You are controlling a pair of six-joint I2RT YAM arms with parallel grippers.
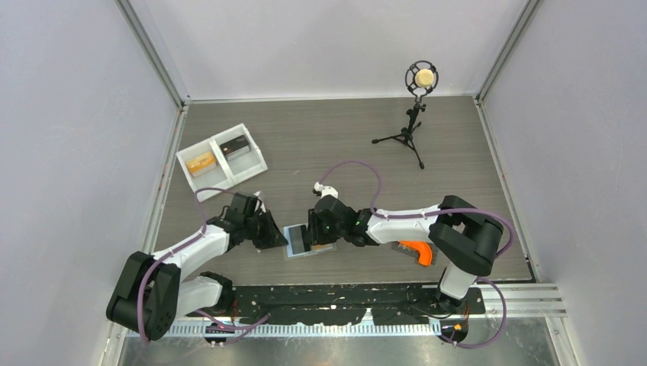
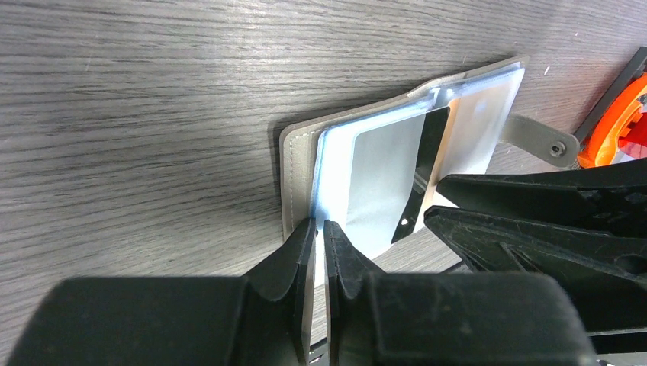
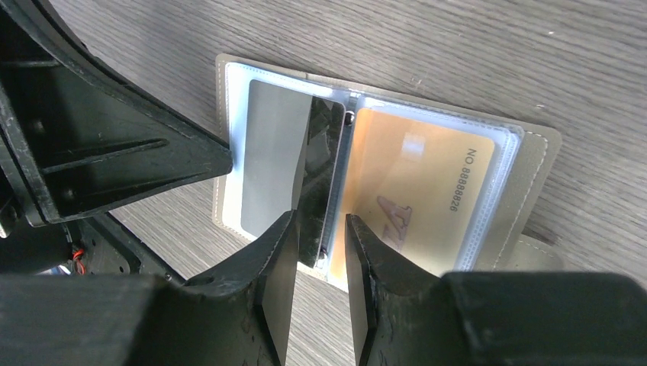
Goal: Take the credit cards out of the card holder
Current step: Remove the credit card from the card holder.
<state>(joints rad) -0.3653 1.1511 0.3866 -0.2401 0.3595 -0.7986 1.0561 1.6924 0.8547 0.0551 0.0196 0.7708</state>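
Closest in, my left pincer (image 2: 320, 229) is squeezed almost fully together on the near edge of the wallet (image 2: 294, 164). Only the grey cover and its pale blue lining sit between the tips, and I judge this hold is pinning the wallet down. My right pincer (image 3: 320, 229) stands a narrow way open, one finger on each side of the dark card (image 3: 324, 152). That card rises on edge at the wallet's fold, and neither finger visibly touches it. Just past it, the orange card (image 3: 420, 191) lies flat in its clear sleeve on the other half. The wallet itself lies spread open on the table (image 1: 328, 137), between my two arms and near the front edge.

If the right fingers close on the clear sleeve along with the card, the pull would likely drag the whole wallet. My left hold is only on a thin edge and may slip under that pull. The glossy card could also slide free if it is caught only at its rim.
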